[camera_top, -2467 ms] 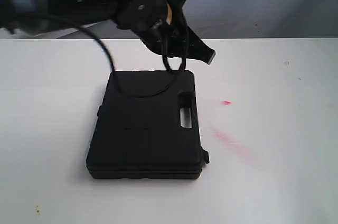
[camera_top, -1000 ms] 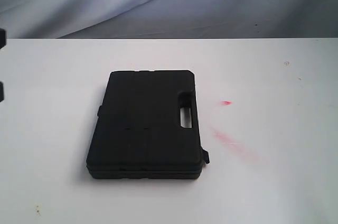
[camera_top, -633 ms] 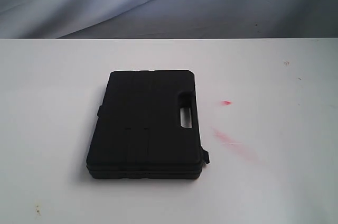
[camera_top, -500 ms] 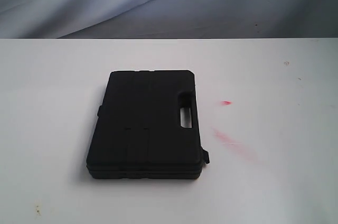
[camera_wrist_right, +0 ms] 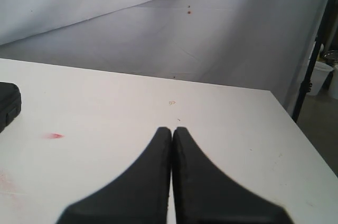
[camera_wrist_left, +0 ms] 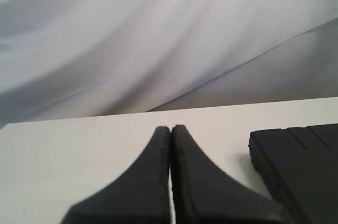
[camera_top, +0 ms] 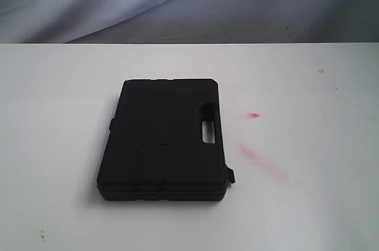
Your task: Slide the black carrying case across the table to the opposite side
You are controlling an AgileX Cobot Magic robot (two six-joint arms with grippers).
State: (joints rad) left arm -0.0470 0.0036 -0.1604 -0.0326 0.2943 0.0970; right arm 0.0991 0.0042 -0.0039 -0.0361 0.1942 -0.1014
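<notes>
Left end effector, earlier over the case, now clear beside it.

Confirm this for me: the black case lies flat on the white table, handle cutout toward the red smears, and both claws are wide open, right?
Not the claws. The case lies flat on the table, handle cutout toward the red smears, but the left claw and right claw are both shut, empty, as each wrist view shows.
</notes>
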